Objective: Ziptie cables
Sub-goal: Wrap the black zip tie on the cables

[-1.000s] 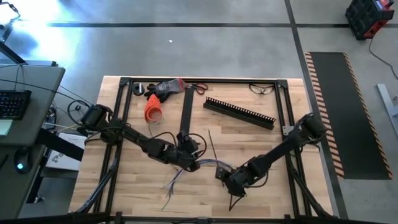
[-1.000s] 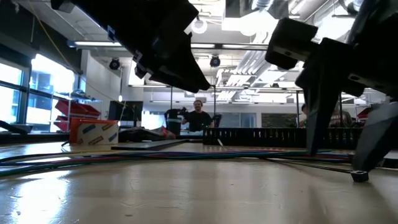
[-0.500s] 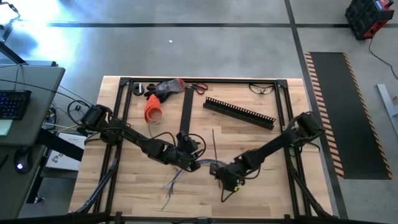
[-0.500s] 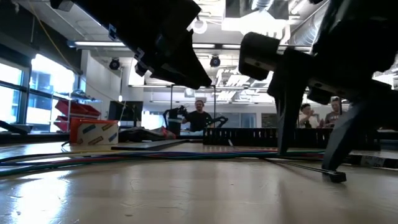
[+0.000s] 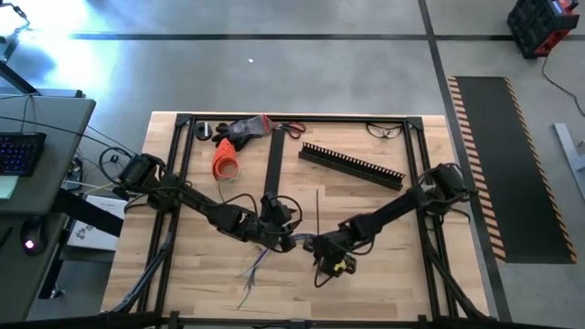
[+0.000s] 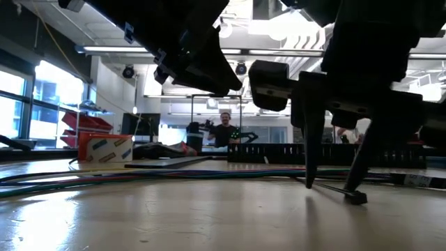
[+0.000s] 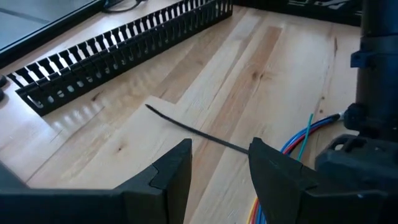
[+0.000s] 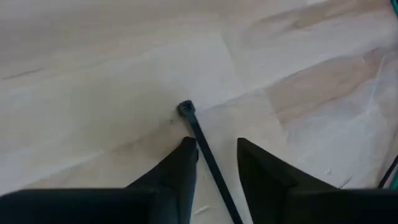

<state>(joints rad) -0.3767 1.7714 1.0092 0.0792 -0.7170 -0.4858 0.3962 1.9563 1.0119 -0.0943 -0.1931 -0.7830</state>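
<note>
Over at the left edge of the wooden counter (image 5: 201, 274) the left arm reaches in from its base, and its end effector (image 5: 281, 239) hangs well above the middle of the counter, right over the cables (image 5: 259, 262). Its fingers (image 7: 177, 171) stand apart with only a narrow gap between them, and nothing shows in that gap. The cables lie flat on the wood: their splayed free ends fan out toward the near-left side, while the bundled part (blue, orange and green strands show in the left wrist view (image 7: 298, 140)) runs rightward under both end effectors.

Behind them an orange tool (image 5: 226, 157) and a flat black strip (image 5: 272, 164) lie toward the far side, with the comb-toothed black channel (image 5: 352, 165) slanting off to the right of these.

Just right of centre, the right end effector (image 5: 331, 264) hangs low over the counter, just beside the left one. Its fingers (image 8: 180, 171) are slightly parted on either side of a black zip tie (image 8: 202, 146), whose square head rests on the wood just ahead of the tips; whether they pinch it I can't tell.
</note>
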